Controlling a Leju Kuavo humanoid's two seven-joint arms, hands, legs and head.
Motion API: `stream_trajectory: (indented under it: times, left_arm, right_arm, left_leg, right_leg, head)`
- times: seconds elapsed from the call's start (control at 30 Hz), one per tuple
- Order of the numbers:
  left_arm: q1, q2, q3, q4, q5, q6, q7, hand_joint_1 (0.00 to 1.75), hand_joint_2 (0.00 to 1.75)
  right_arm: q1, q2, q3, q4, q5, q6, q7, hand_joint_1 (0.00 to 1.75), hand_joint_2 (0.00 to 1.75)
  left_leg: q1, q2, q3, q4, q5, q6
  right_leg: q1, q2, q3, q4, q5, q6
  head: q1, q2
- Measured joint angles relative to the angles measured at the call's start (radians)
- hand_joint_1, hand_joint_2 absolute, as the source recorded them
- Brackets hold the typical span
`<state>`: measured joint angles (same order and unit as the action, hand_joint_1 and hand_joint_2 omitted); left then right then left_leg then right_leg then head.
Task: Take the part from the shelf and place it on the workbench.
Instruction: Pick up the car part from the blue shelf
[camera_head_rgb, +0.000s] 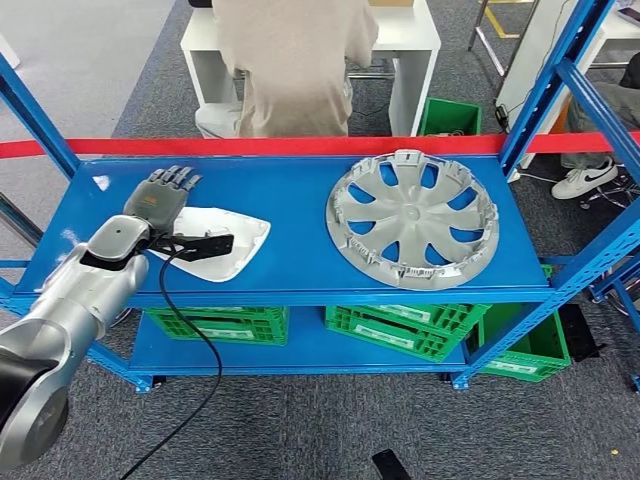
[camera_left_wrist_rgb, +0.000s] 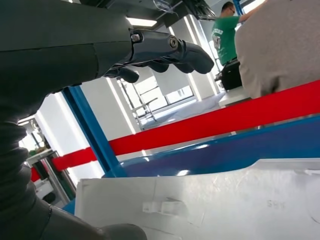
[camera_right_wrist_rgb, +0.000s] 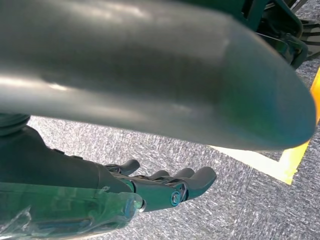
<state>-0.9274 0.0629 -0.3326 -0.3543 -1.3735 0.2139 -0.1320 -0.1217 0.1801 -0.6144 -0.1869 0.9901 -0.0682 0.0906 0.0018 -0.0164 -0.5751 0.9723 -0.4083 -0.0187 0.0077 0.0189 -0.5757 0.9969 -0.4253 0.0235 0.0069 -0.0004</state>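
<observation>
A white curved plastic part (camera_head_rgb: 226, 243) lies on the left half of the blue shelf (camera_head_rgb: 294, 200). My left hand (camera_head_rgb: 160, 194) hovers at the part's left end, fingers stretched out flat toward the back of the shelf. In the left wrist view the dark fingers (camera_left_wrist_rgb: 177, 50) extend above the white part (camera_left_wrist_rgb: 211, 200) with a gap between, and the thumb (camera_left_wrist_rgb: 117, 232) sits low at the part's near edge, so nothing is gripped. My right hand (camera_right_wrist_rgb: 170, 187) hangs over grey carpet with its fingers straight and empty.
A silver wheel cover (camera_head_rgb: 412, 217) lies on the shelf's right half. Blue uprights (camera_head_rgb: 551, 85) frame the shelf and a red tape (camera_head_rgb: 302, 146) runs along its back. A person (camera_head_rgb: 294, 60) stands right behind it at a white table. Green crates (camera_head_rgb: 407, 330) sit on the lower level.
</observation>
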Motion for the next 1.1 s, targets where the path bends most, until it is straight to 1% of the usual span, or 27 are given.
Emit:
stream_trajectory:
  times: [0.1,0.17,0.4,0.73,0.83,0.97,1.03,1.1]
  left_arm:
    - [-0.001,0.000,0.000,-0.001,0.000,-0.001,0.000,0.00,1.75]
    - [-0.002,0.001,-0.001,-0.002,0.003,-0.020,-0.005,0.00,1.75]
    - [-0.021,0.012,0.000,-0.002,0.040,-0.171,-0.052,0.00,1.75]
    - [-0.038,0.034,0.017,0.001,0.101,-0.312,-0.120,0.00,1.75]
    - [-0.049,0.039,0.023,0.001,0.127,-0.394,-0.147,0.00,1.75]
    - [-0.070,0.046,0.024,0.003,0.153,-0.510,-0.159,0.00,1.75]
    - [-0.080,0.050,0.024,0.004,0.160,-0.551,-0.159,0.00,1.75]
    - [-0.087,0.054,0.023,0.005,0.162,-0.573,-0.159,0.00,1.75]
  right_arm:
    - [0.000,0.000,-0.002,0.000,-0.002,0.000,-0.001,0.00,0.00]
    - [0.001,0.000,-0.004,0.000,-0.003,0.000,-0.002,0.00,0.00]
    - [0.003,0.000,-0.013,0.000,-0.002,0.005,-0.004,0.00,0.00]
    - [0.003,0.000,-0.018,0.000,0.003,0.011,-0.008,0.00,0.00]
    - [0.004,0.000,-0.018,0.000,0.003,0.013,-0.009,0.00,0.00]
    - [0.005,-0.001,-0.020,0.000,0.004,0.016,-0.010,0.00,0.00]
    - [0.005,-0.001,-0.020,0.000,0.005,0.019,-0.010,0.00,0.00]
    - [0.005,-0.001,-0.021,0.000,0.007,0.022,-0.010,0.00,0.00]
  left_leg:
    - [0.000,0.000,0.000,0.000,0.000,0.000]
    - [0.000,0.000,0.000,0.000,0.000,0.000]
    - [0.000,0.000,0.000,0.000,0.000,0.000]
    - [0.000,0.000,0.000,0.000,0.000,0.000]
    - [0.000,0.000,0.000,0.000,0.000,0.000]
    - [0.000,0.000,-0.001,0.000,0.000,0.000]
    - [0.000,0.000,-0.001,0.000,0.000,0.000]
    - [0.000,0.000,-0.001,0.000,0.000,0.000]
  right_leg:
    - [0.000,0.000,0.000,0.000,0.000,0.000]
    - [0.000,0.000,0.000,0.000,0.000,0.000]
    - [0.000,0.000,0.000,0.000,0.000,0.000]
    - [0.000,0.000,0.000,0.000,0.000,0.000]
    - [0.000,0.000,0.000,0.000,0.000,0.000]
    - [0.000,0.000,0.000,0.000,0.000,0.000]
    - [0.000,0.000,0.000,0.000,0.000,0.000]
    - [0.000,0.000,0.000,0.000,0.000,0.000]
  head:
    - [0.000,0.000]
    - [0.000,0.000]
    - [0.000,0.000]
    - [0.000,0.000]
    - [0.000,0.000]
    - [0.000,0.000]
    - [0.000,0.000]
    - [0.000,0.000]
